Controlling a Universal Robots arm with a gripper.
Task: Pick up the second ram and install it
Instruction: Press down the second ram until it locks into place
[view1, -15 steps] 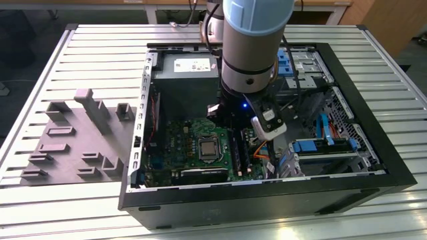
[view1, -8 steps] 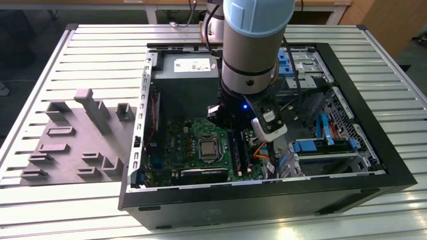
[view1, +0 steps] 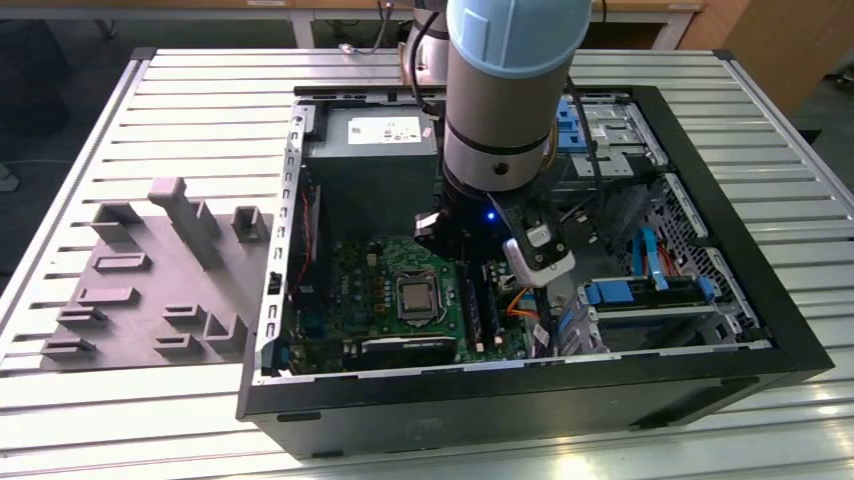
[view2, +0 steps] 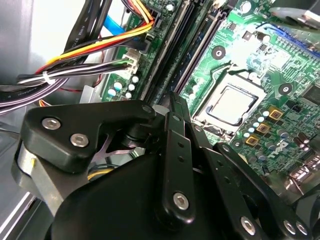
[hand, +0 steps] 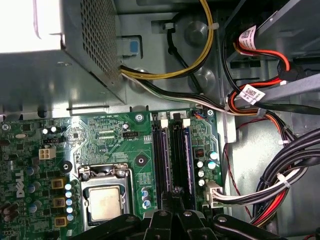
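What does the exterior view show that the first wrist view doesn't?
Exterior view alone: the grey tray on the slatted table at that view's left, the arm, and the whole case.
First wrist view alone: close detail of the yellow and black cables and the memory slots.
Both: the green motherboard and processor.

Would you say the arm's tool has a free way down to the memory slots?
Probably yes: the tool hangs right above the memory slots, and the cable bundle lies off to one side, not across them.

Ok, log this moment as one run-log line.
gripper: inside open computer case | above memory slots | beside processor | fingers: closed, empty
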